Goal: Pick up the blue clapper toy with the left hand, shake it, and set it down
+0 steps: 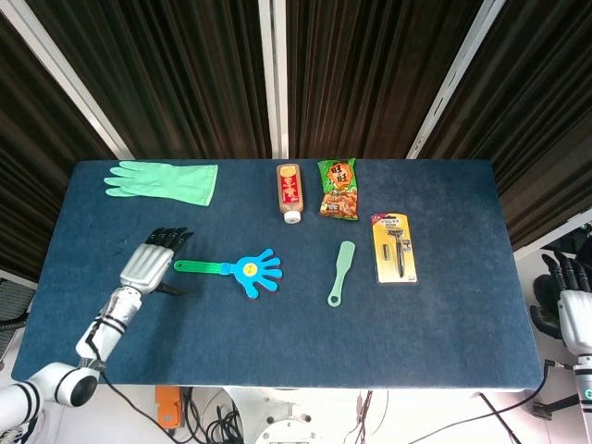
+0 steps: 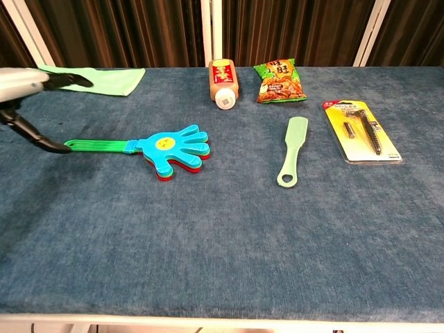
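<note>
The blue clapper toy (image 1: pixel 242 269) lies flat on the desk (image 1: pixel 444 324), left of centre, with its hand-shaped paddles pointing right and its thin green handle (image 2: pixel 97 145) running out to the left. In the chest view a red leaf shows beneath the blue one, so the head is a loose stack of plates, not one piece. The left hand (image 1: pixel 146 265) sits just beyond the handle's left end, released, fingers spread and holding nothing; one dark fingertip comes close to the handle tip in the chest view, and contact there cannot be confirmed. The right hand (image 1: pixel 566 301) hangs off the desk at the far right edge of the head view, well apart from the work; its fingers are open. Judged from the layout, the toy is set down and the task appears at or near its end. Handling assessment: light, rigid moulded plastic, smooth and likely slippery under hard fingers; the plates will rattle and swing at their hinge when moved. The proper hold is the green handle, taken around its middle, clear of the paddles so they stay free to clap. Also on the desk: green rubber glove (image 1: pixel 165 180), sauce bottle (image 1: pixel 289 192), snack packet (image 1: pixel 338 189), green spatula (image 1: pixel 340 272), packaged razor (image 1: pixel 394 246)
</note>
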### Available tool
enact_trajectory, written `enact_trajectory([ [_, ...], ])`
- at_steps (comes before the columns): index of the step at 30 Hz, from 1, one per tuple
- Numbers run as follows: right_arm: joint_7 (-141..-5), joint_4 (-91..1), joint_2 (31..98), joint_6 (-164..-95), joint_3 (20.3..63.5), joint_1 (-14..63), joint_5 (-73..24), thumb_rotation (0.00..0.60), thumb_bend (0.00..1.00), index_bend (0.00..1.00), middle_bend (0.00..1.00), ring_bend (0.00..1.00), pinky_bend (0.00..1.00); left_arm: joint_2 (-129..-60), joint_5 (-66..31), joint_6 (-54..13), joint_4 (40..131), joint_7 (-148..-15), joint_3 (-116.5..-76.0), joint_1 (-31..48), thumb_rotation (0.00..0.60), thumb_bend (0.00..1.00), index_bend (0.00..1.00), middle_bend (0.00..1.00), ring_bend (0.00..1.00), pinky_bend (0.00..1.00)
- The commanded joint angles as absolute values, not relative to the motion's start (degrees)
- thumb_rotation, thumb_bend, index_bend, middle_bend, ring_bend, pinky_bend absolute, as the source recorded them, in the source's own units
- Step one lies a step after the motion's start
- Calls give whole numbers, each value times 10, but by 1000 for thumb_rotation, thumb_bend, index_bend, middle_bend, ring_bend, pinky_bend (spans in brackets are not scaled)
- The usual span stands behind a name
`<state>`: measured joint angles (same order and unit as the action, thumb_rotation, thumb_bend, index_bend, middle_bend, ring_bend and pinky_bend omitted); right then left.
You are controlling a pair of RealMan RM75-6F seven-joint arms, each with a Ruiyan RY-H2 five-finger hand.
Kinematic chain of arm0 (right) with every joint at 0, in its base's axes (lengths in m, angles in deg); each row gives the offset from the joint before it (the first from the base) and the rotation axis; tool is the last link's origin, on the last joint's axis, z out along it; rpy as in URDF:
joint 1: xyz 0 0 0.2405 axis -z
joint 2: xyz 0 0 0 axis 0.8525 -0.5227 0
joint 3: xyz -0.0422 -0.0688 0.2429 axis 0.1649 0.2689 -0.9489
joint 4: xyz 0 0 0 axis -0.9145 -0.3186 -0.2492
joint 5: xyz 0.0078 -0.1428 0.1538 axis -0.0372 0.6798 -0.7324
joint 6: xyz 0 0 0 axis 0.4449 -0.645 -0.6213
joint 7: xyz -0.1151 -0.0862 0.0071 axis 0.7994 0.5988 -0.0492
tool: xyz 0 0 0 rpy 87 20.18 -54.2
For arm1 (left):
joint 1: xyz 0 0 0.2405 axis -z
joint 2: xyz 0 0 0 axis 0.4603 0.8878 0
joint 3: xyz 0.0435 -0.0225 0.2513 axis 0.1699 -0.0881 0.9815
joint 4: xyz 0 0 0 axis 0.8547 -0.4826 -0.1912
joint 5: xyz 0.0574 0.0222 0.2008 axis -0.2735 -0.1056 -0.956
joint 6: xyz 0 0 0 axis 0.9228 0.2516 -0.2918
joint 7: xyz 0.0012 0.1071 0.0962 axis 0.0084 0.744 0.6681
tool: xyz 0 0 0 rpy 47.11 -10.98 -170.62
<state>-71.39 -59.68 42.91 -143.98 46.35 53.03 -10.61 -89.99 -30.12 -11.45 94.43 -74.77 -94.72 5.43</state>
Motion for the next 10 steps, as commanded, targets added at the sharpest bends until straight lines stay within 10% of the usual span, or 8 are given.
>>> enact_trajectory([
  [1, -714, -597, 430, -1443, 464, 531, -103, 600, 288, 0, 6, 0, 0, -881, -351, -230, 948, -748, -920, -9, 472, 127, 0, 0, 0, 0],
  [10, -720, -581, 458, -1467, 467, 535, -77, 600, 284, 0, 0, 0, 0, -885, -419, -397, 866, -773, -859, -128, 462, 192, 0, 0, 0, 0],
])
